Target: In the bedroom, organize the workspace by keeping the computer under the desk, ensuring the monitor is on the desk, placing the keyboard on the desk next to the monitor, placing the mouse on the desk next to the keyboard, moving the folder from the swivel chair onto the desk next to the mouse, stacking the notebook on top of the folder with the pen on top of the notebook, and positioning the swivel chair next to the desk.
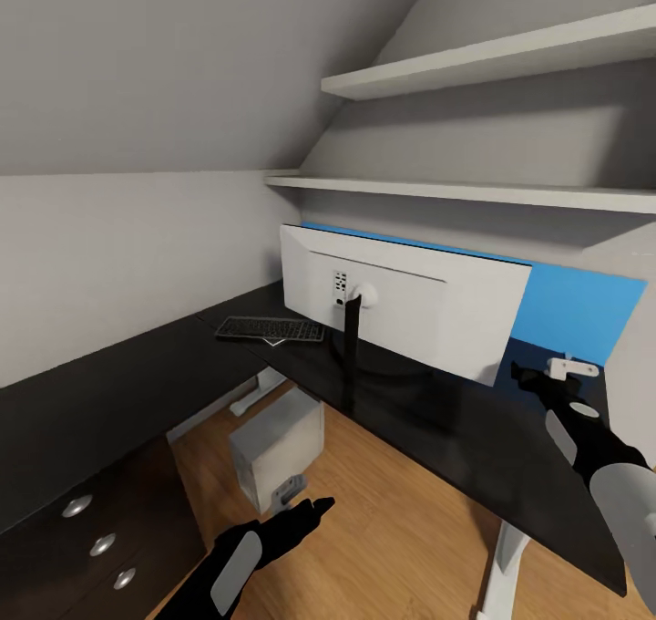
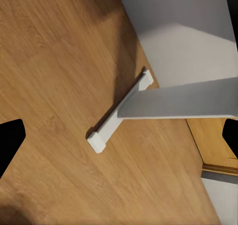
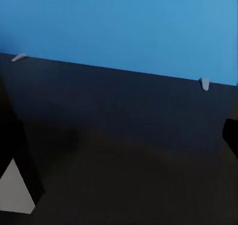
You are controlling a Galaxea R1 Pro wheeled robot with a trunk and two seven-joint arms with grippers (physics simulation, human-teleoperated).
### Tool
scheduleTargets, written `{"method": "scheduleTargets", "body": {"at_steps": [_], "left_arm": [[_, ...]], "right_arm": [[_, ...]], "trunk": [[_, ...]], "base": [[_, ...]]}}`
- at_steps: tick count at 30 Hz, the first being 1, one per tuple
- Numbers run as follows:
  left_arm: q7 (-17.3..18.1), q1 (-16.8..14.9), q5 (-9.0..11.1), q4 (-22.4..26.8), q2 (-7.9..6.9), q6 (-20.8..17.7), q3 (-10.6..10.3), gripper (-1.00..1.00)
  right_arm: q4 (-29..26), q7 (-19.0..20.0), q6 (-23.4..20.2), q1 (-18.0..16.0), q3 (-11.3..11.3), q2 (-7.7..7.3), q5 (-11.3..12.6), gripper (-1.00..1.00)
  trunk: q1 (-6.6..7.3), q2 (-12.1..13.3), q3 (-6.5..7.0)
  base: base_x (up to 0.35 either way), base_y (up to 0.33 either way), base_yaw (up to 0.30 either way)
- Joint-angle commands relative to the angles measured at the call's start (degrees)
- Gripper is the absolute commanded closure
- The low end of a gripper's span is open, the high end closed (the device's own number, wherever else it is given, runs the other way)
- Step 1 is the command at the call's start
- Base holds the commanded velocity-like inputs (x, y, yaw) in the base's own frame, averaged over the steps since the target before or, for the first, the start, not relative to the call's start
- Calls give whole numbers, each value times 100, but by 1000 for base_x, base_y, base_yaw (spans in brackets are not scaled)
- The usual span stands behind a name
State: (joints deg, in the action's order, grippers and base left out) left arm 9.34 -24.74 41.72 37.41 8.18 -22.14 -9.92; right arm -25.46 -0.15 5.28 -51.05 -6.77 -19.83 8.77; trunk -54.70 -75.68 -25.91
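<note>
The glossy black desk (image 1: 118, 392) is seen in part from the head view, while the left wrist view adds its white foot (image 2: 119, 113) on the wood floor. The white-backed monitor (image 1: 405, 305) stands on it, the keyboard (image 1: 271, 329) beside, the grey computer (image 1: 276, 447) beneath. Left gripper (image 1: 310, 509) and right gripper (image 1: 528, 376): finger spacing cannot be told.

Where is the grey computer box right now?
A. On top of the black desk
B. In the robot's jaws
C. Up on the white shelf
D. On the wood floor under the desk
D: the computer stands on the wooden floor, below the edge of the desk.
</note>
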Motion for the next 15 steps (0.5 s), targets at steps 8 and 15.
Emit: {"method": "scheduleTargets", "body": {"at_steps": [8, 15], "left_arm": [[-2, 23, 25, 3, -34, -20, 9, -100], [2, 60, 36, 10, -125, -55, 85, -100]], "right_arm": [[-951, -14, -1013, 188, -5, 118, 235, -100], [-2302, -112, -2302, 764, -343, 341, 664, -100]], "trunk": [[0, -3, -6], [0, -3, -7]], "base": [[0, 0, -3], [0, 0, 0]]}}
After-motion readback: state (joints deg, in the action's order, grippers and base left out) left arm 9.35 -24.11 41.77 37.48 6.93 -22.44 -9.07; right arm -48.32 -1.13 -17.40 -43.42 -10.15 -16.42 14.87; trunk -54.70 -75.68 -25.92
